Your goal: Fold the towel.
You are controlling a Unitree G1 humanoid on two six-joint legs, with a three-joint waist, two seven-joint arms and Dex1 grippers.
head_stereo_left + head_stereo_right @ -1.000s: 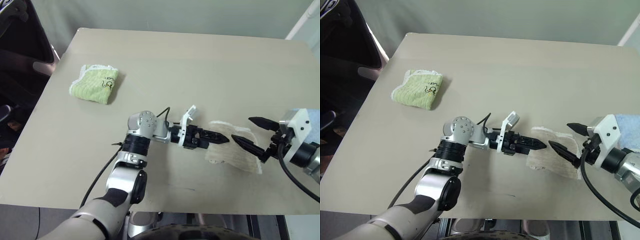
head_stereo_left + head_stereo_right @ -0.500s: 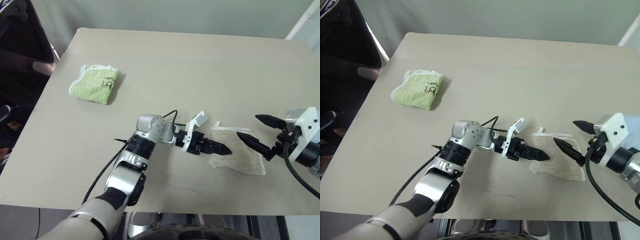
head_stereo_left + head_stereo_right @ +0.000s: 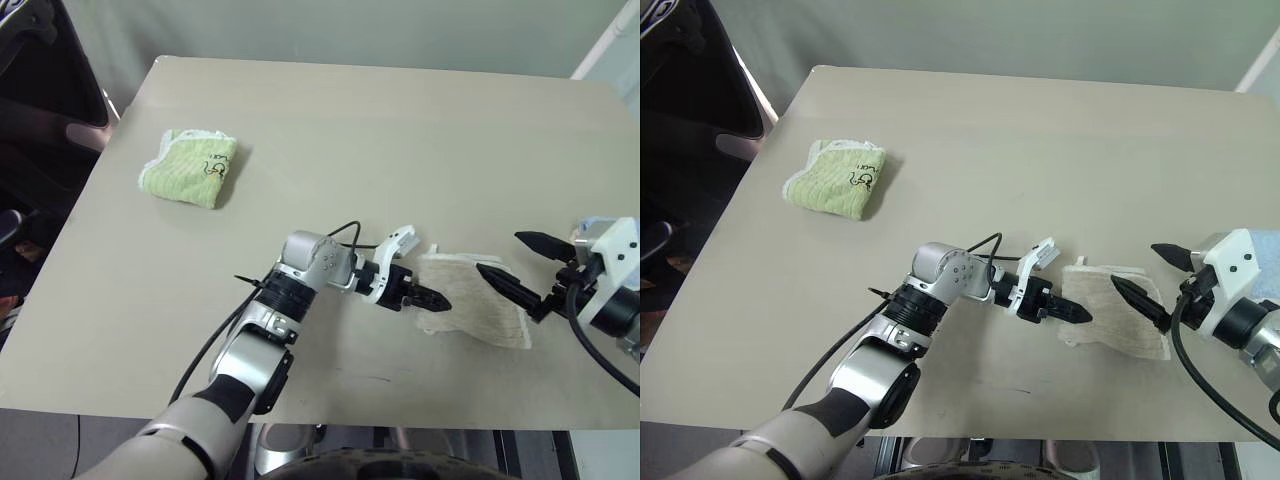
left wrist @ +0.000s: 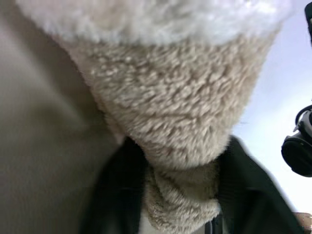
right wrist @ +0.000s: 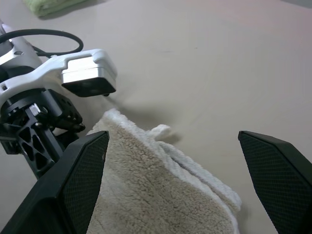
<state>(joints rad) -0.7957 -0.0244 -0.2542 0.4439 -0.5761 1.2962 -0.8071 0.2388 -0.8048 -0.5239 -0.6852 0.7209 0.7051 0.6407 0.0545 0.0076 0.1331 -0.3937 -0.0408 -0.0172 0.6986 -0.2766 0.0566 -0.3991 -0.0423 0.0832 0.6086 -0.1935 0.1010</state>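
Two towels lie on the beige surface [image 3: 400, 130], and two end effectors work over one of them. The towel [image 3: 478, 308], cream terry with a white stitched edge, lies folded into a rough rectangle towards four o'clock of the surface, near the front edge; a small white loop sticks up at its far corner, seen in the right wrist view. The left end effector [image 3: 424, 299] reaches across from nine o'clock of the towel, and its two black fingers are pinched on the towel's near-left edge; the left wrist view shows a bunched tuft of the cream pile squeezed between them. The right end effector [image 3: 517, 266] hangs at three o'clock of the towel with its two pointed black fingers spread wide and nothing between them; one finger lies over the towel's right part, the other stands off beyond its far right corner, and I cannot tell whether the nearer tip touches the cloth. The second towel is a light-green folded towel [image 3: 189, 167] with a small dark mark on top, lying well apart at ten o'clock of the surface.
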